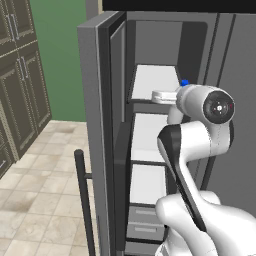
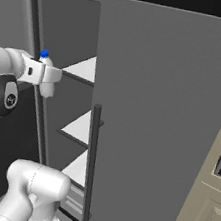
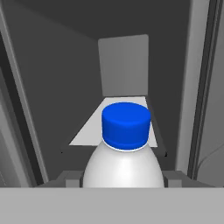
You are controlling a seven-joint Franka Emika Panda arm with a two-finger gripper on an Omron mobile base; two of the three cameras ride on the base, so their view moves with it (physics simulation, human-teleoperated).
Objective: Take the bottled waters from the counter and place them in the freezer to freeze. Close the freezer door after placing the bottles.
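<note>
My gripper [image 1: 167,96] is shut on the whitish-clear bottle [image 3: 124,164] with the blue cap [image 3: 126,124], holding it upright by the body. A fingertip [image 3: 69,178] shows on either side of the bottle. The bottle [image 2: 47,82] hangs at the mouth of the open freezer [image 1: 150,125], level with the upper white shelf [image 1: 154,80] and just in front of it. The shelf [image 3: 94,129] ahead is bare. The freezer door [image 1: 95,125] stands swung open to the left, its dark bar handle [image 1: 82,200] facing outward. The green-capped bottle and the counter are out of view.
Two more white shelves [image 1: 149,135] and grey drawers [image 1: 144,222] lie below. The plain grey fridge door [image 2: 157,115] with its bar handle [image 2: 90,165] is shut on the right. Dark panelled cabinets [image 1: 20,75] and tiled floor [image 1: 45,200] lie left of the open door.
</note>
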